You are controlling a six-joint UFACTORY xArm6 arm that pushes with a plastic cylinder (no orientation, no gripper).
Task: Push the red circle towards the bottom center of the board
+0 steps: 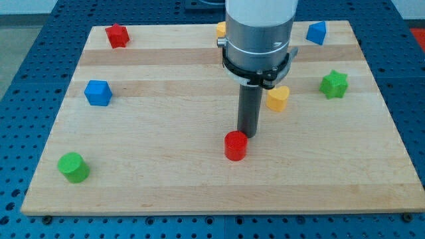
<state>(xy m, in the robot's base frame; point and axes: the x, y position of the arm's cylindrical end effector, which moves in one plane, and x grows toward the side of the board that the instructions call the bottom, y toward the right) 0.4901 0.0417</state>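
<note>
The red circle [235, 146] sits on the wooden board [166, 179], a little right of the middle and in the lower half. My tip [248, 135] stands just above and to the right of the red circle, touching or almost touching its upper right edge. The rod rises from there to the grey arm body near the view's top.
A red star-like block [117, 35] lies top left, a blue cube [97, 93] at left, a green cylinder [72, 167] bottom left. A yellow heart [278, 99] sits right of the rod, a green star [334, 84] at right, a blue block [317, 32] top right, a yellow block [220, 29] half hidden behind the arm.
</note>
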